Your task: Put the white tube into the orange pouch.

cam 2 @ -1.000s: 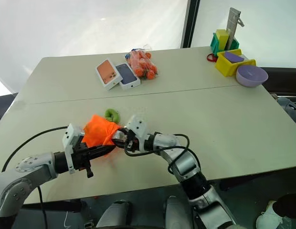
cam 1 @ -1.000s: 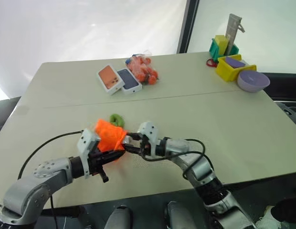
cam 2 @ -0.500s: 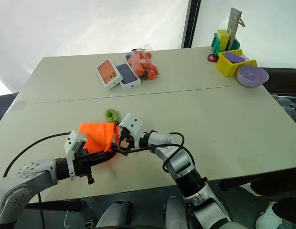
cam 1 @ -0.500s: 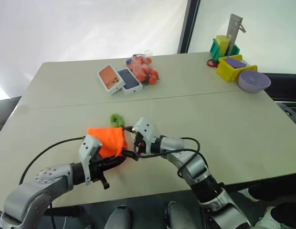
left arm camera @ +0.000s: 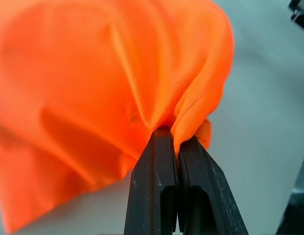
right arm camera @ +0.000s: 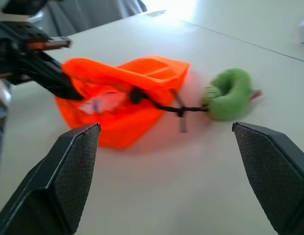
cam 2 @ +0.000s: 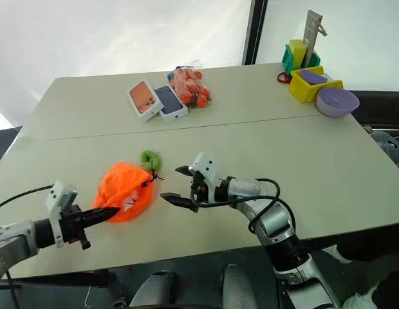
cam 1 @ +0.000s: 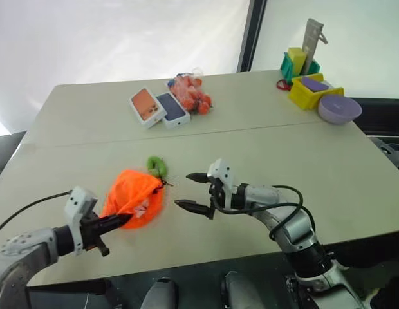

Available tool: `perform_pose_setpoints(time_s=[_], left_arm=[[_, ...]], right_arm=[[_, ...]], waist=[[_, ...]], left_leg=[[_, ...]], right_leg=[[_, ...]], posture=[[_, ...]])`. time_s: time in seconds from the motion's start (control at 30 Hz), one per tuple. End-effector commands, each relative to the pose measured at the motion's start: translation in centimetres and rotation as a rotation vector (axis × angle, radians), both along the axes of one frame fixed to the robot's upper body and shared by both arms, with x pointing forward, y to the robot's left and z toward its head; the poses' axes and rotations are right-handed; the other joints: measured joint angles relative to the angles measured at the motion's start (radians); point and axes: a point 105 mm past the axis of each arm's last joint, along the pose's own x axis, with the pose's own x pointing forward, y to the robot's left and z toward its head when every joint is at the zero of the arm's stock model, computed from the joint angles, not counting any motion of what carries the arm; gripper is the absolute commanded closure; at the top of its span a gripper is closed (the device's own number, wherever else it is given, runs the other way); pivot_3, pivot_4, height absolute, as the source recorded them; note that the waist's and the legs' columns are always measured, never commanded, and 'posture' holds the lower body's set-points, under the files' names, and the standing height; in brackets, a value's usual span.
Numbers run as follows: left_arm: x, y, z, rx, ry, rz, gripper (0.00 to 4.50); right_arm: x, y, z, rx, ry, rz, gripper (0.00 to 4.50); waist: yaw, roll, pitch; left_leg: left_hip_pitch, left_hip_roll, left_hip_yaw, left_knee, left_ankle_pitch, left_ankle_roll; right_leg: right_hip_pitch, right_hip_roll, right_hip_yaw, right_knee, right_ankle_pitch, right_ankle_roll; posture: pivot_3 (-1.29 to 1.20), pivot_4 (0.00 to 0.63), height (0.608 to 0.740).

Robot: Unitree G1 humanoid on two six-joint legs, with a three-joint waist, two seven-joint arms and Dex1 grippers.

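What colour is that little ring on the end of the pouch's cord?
Green. The ring shows best in the right wrist view, lying on the table beside the orange pouch.

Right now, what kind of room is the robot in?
Probably a test room: a plain table with mixed practice things, like two phone boxes, a purple bowl and an orange pouch.

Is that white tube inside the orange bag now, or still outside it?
Probably inside. A pale shape shows within the orange pouch through its mouth, likely the white tube; the right gripper is open and empty.
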Motion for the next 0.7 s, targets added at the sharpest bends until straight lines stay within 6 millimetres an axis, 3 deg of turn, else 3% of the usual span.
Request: perform_pose_setpoints(time_s=[0.03,0.1,0.37,0.47,0.63,0.7], left_arm=[[0.2,2.5,1.0,0.077,-0.045,0.044,4.50],[0.1,2.9,1.0,0.088,-0.046,0.045,4.50],[-1.8,0.4,-1.2,0.134,0.030,-0.106,4.50],[-2.7,-0.9,-0.7,0.052,0.058,-0.153,3.56],[-1.4,-0.2,0.4,0.025,-0.022,-0.065,0.99],[-1.2,0.0,1.0,-0.003,-0.043,-0.042,0.99]], right_arm=[[1.7,0.3,1.4,0.045,-0.051,-0.074,0.03],[2.1,0.5,1.4,0.055,-0.043,-0.097,0.03],[5.2,3.9,0.5,0.058,0.040,-0.207,0.03],[5.8,5.8,0.3,0.056,0.059,-0.209,0.00],[6.2,7.8,-0.3,0.017,0.074,-0.196,0.00],[6.3,8.4,-0.9,-0.028,0.072,-0.193,0.00]], waist=[[0.000,0.000,0.000],[0.001,0.001,0.000],[-0.003,0.001,0.000],[-0.007,0.001,0.001],[-0.008,0.001,0.001],[-0.016,0.000,0.000]], left_leg=[[0.000,0.000,0.000,0.000,0.000,0.000],[0.000,0.000,0.000,0.000,0.000,0.000],[0.000,0.000,0.001,-0.002,0.000,0.000],[-0.001,0.002,0.001,-0.003,0.000,0.000],[0.000,0.003,0.001,-0.003,0.000,0.000],[0.000,0.005,0.001,-0.003,0.000,0.000]], right_leg=[[0.000,0.000,0.000,0.000,0.000,0.000],[0.000,0.000,0.000,0.000,0.000,0.000],[0.001,0.000,0.000,0.001,0.003,-0.004],[0.001,0.001,0.000,0.001,0.003,-0.004],[0.001,0.004,0.000,0.001,0.003,-0.005],[0.001,0.005,0.000,0.002,0.004,-0.006]], posture=[[0.00,0.150,0.740],[0.00,0.150,0.740],[0.00,0.150,0.740],[0.00,0.150,0.740],[0.00,0.150,0.740],[0.00,0.150,0.740]])
